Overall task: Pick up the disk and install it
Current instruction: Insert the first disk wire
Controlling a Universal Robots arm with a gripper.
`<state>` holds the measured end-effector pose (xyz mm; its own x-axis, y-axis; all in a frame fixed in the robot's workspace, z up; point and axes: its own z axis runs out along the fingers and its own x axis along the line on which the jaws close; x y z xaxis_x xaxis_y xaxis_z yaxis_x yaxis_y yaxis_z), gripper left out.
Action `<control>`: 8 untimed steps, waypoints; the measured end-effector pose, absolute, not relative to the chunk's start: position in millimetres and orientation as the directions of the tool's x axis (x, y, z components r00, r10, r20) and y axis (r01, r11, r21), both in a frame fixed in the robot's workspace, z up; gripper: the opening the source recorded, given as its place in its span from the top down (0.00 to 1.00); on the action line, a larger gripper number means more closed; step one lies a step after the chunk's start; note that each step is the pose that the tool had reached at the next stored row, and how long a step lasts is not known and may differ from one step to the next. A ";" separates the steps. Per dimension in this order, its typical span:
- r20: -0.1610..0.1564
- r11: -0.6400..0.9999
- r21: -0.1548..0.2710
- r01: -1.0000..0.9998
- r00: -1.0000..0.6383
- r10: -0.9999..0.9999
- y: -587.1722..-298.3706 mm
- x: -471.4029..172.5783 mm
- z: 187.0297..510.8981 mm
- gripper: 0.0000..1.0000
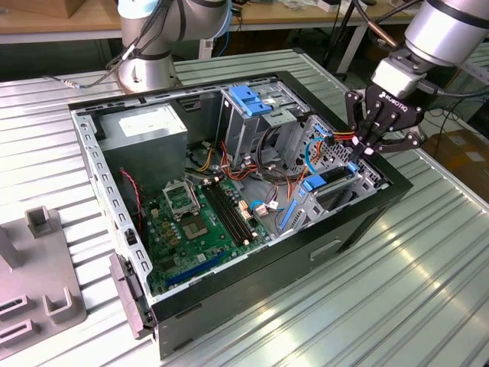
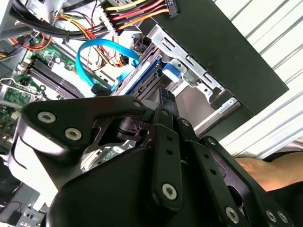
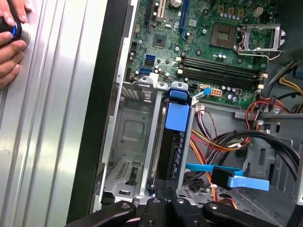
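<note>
Ribbed metal table (image 1: 428,290), with an open PC case (image 1: 252,267) lying on its side on it. A grey fixture (image 1: 42,267) is cut off at the exterior view's left edge. The arm comes in from the exterior view's upper right, mostly out of frame.

The gripper (image 1: 362,151) is over the case's corner bay, on the exterior view's right. The motherboard (image 1: 200,222) is well apart from it, down on the case floor.

The disk (image 3: 176,118) stands on edge in the bay (image 3: 130,137) at the case wall, one blue end tab toward the motherboard. Its other end runs under the gripper in the first wrist view, so that end is hidden.

Fingers are drawn together, tips right at the disk's near end. They don't pinch the rail; can't tell if they touch it.

A blue cable (image 3: 222,172) loops just beside the disk.

A person's hand (image 3: 10,40) rests on the table outside the case, on something dark, cropped by the frame.
</note>
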<state>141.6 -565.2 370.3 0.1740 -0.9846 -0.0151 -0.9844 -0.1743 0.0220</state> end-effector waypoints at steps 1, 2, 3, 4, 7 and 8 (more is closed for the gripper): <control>-0.015 -0.176 0.023 -0.984 0.175 -0.984 -564.9 141.6 372.0 0.90; -0.015 -0.177 0.024 -0.984 0.177 -0.984 -564.7 141.8 373.6 0.90; -0.016 -0.179 0.024 -0.984 0.178 -0.984 -564.5 142.0 375.6 0.90; -0.015 -0.180 0.024 -0.983 0.180 -0.984 -564.3 142.1 378.0 0.90; -0.016 -0.189 0.025 -0.982 0.189 -0.982 -563.1 142.9 388.0 0.90; -0.016 -0.192 0.026 -0.981 0.191 -0.981 -562.8 143.3 389.2 0.90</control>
